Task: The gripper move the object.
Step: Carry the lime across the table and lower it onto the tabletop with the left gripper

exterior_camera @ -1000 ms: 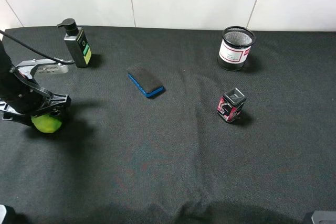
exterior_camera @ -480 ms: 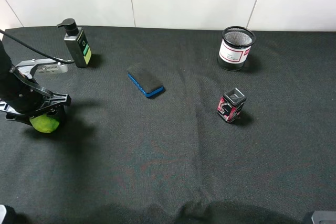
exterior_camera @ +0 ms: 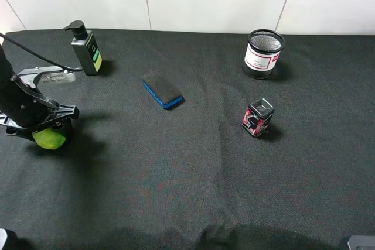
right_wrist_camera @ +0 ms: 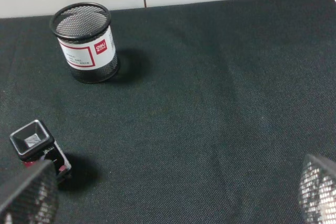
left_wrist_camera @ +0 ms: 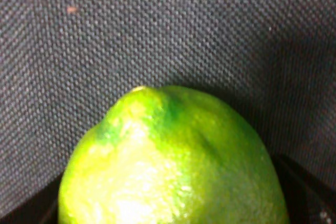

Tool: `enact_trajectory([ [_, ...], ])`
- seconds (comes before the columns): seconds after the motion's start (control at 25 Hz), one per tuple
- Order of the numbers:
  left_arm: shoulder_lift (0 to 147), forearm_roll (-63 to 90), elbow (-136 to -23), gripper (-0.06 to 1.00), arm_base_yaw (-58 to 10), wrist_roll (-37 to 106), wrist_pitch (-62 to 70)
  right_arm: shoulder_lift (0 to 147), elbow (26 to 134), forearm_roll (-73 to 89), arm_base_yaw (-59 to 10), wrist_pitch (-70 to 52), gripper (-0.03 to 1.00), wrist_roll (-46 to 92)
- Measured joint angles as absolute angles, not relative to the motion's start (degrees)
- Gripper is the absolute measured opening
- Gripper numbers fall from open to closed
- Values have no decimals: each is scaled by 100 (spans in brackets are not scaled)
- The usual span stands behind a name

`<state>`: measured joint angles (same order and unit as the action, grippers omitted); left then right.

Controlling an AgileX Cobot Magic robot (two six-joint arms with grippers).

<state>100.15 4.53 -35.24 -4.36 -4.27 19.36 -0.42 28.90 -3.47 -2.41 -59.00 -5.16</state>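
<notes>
Since a second ago, the left gripper (exterior_camera: 42,125) and the lime (exterior_camera: 49,139) between its fingers have hardly moved. We judge the fingers closed on the lime, which fills the wrist view just under them. It sits low over the black cloth (exterior_camera: 193,162), and we cannot tell whether it has lifted. The carry looks barely begun. The right gripper (right_wrist_camera: 172,190) hangs spread wide and empty, with the mesh pen cup (right_wrist_camera: 85,43) ahead of it.
</notes>
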Motion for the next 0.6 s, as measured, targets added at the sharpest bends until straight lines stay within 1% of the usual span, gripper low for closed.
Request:
enact_trajectory([
  [0.24, 9814, 453, -3518, 64, -436, -427, 2178, -42, 2890, -347, -241, -5900, 69, -516],
  [0.6, 8936, 453, -3518, 64, -436, -427, 2922, -42, 2890, -347, -241, -5900, 69, -516],
])
